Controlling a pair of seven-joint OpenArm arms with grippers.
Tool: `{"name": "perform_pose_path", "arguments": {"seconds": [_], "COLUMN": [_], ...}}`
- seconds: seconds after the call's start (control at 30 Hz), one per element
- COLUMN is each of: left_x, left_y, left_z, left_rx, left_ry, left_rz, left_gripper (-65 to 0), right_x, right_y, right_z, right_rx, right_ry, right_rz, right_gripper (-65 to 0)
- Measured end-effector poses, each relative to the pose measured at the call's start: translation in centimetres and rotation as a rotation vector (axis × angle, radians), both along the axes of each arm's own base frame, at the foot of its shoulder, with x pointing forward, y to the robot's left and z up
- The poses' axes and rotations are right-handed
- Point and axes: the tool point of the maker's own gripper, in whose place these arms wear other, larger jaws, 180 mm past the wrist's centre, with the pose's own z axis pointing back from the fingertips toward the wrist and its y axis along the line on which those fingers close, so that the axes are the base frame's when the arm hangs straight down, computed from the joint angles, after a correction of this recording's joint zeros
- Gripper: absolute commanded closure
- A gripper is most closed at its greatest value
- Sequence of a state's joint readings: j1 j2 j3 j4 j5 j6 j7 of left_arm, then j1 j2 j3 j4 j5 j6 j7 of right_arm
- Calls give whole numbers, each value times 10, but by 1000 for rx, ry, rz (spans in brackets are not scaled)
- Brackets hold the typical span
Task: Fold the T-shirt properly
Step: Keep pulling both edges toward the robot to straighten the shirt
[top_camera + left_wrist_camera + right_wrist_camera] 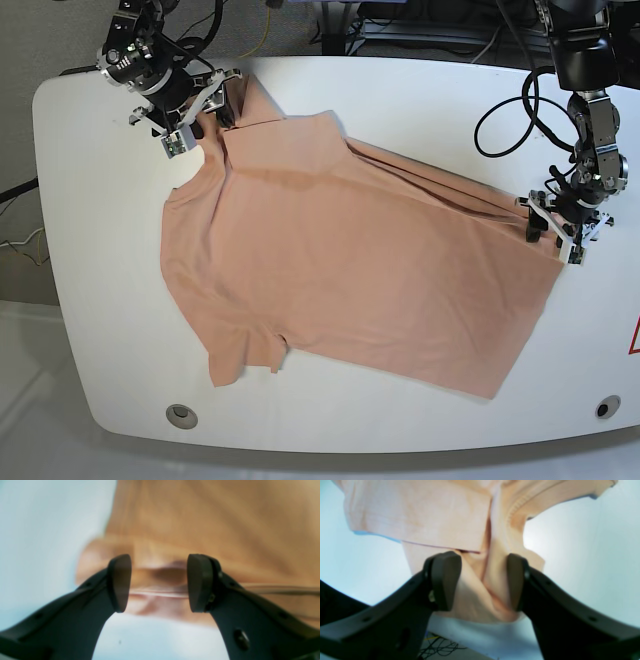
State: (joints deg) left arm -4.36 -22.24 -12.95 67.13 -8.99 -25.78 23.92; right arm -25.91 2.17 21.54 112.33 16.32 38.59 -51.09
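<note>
The salmon T-shirt (340, 260) lies spread flat on the white table (430, 95), neck end toward the far left and hem toward the right. My right gripper (212, 100) is at the far-left shoulder and sleeve. In its wrist view the right gripper (483, 581) stands open, with bunched folds of the T-shirt (420, 512) between its fingers. My left gripper (548, 226) sits at the hem's far right corner. In the blurred left wrist view the left gripper (158, 582) is open over a fold at the edge of the T-shirt (200, 517).
Black cables (400, 30) run along the table's back edge, and one loops (500, 120) beside the left arm. Two round holes (180, 412) (605, 407) sit near the front edge. Wires (440, 645) show below the table edge.
</note>
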Motion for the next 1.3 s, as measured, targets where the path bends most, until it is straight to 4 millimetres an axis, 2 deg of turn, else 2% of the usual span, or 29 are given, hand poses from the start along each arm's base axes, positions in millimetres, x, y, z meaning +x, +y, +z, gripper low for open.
{"name": "perform_pose_path", "arguments": {"seconds": [0.17, 0.27, 0.53, 0.63, 1.1, 1.3], "left_x": [0, 1, 3, 2, -19, -35], "left_y": [7, 4, -3, -4, -4, -7], "left_z": [-7, -8, -10, -10, -20, -19], "left_rx": [50, 76, 95, 92, 68, 92], "left_ry": [30, 26, 17, 14, -2, 2], "left_rz": [-3, -18, -25, -25, -23, -46], "left_gripper": [-330, -330, -330, -330, -330, -330], "right_x": [-6, -9, -15, -10, 18, 32], "right_y": [0, -4, 13, 15, 21, 14], "right_z": [-4, -7, -26, -28, -36, -38], "right_rx": [1, 1, 41, 62, 139, 106], "right_ry": [22, 40, 104, 96, 72, 51], "right_rz": [-7, -52, -58, -72, -92, -74], "right_gripper": [-314, -296, -121, -84, -83, -83]}}
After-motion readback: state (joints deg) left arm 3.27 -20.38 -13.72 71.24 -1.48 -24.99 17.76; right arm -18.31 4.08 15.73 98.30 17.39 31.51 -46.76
